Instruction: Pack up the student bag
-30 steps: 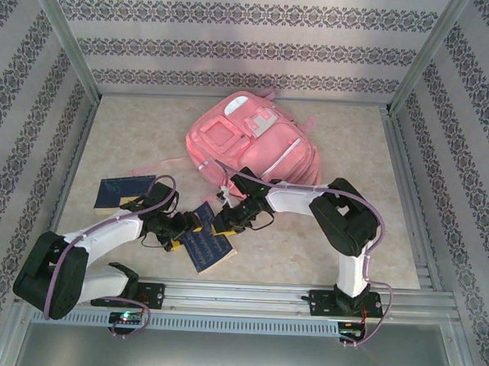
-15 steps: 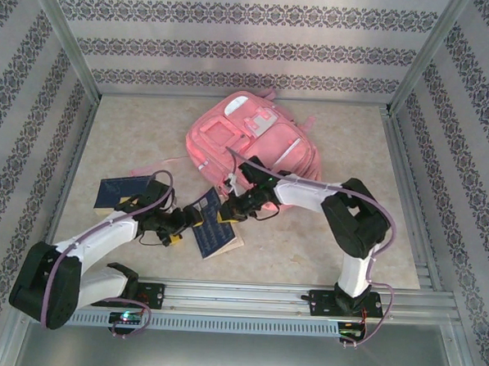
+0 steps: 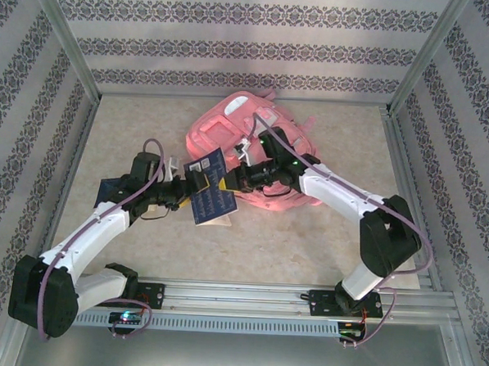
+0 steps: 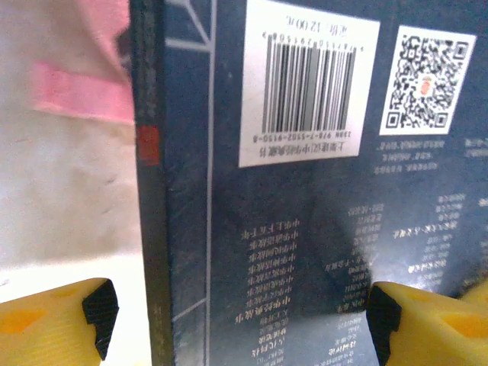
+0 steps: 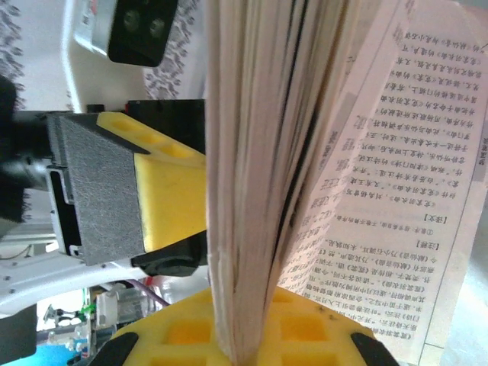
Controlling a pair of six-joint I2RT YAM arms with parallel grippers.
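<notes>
The beige table point(image 3: 307, 235) carries the pink student bag point(image 3: 287, 152) and a blue book point(image 3: 106, 194).

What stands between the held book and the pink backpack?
Nothing visible. The right gripper holds the blue book at the left edge of the pink backpack; the open left gripper sits on the book's other side.

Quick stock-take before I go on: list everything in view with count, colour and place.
student bag: one, pink with white patches, lying at the far middle of the table.
held book: one, dark blue cover, raised at the bag's near-left side, between the arms.
second book: one, dark blue, flat on the table at left, partly under the left arm.
table: one, mottled beige.
left arm: one, white and black; jaws open at the held book's back cover.
right arm: one, white and black; jaws shut on the held book's pages.
</notes>
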